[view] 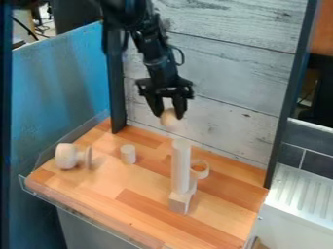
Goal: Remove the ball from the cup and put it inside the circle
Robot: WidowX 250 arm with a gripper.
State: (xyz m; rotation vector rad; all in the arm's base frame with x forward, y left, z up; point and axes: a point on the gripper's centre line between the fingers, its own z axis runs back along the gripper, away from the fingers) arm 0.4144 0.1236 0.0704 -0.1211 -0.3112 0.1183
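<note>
My gripper (169,113) hangs high over the back of the table, pointing down, and is shut on a small pale wooden ball (169,118). The ball sits between its tips, well above the wood. A pale wooden goblet-shaped cup (66,156) lies on its side at the table's left, its narrow end towards the right. The circle, a light wooden ring (200,169), stands right of centre, partly hidden behind a tall upright cylinder.
The tall pale cylinder (181,166) rises below and slightly right of the gripper, with a wooden block (180,202) at its foot. A short cylinder (128,154) stands left of centre on the table (117,182). A whitewashed plank wall (228,82) closes the back.
</note>
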